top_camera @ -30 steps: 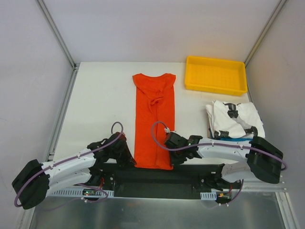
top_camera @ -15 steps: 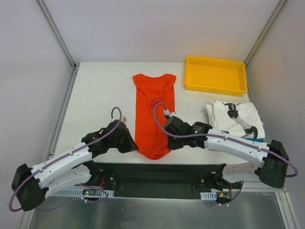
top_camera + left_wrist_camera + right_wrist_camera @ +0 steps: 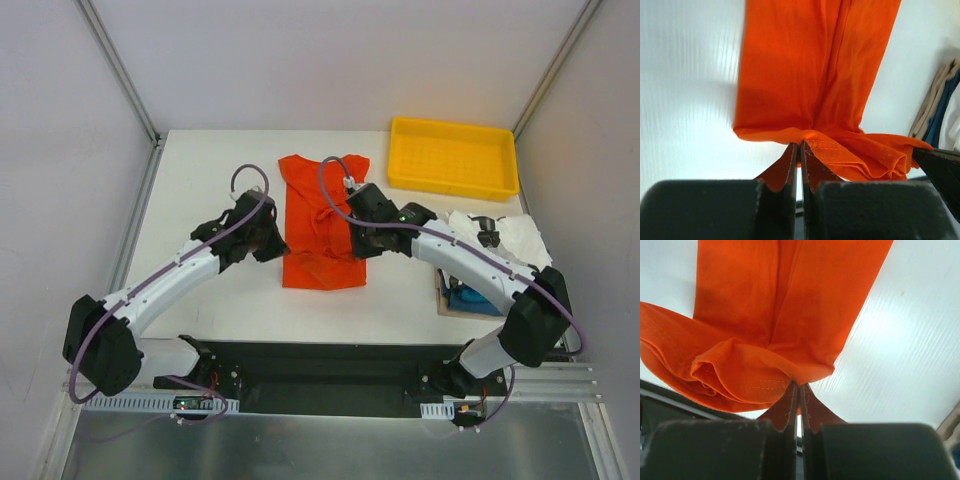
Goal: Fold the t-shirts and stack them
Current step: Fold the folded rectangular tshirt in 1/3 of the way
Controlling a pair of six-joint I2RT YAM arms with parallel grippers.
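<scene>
White table (image 3: pixel 200 190) carries the orange-red t-shirt (image 3: pixel 322 200) in its middle, near part folded back. Left gripper (image 3: pixel 274 243) and right gripper (image 3: pixel 358 245) each pinch one hem corner tightly. White and blue t-shirts (image 3: pixel 505 238) lie at the right side.

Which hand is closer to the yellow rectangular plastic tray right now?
Right. The right hand grips the orange-red cloth t-shirt on the edge facing the yellow rectangular plastic tray; the left hand grips the shirt's opposite edge, farther from it.
</scene>
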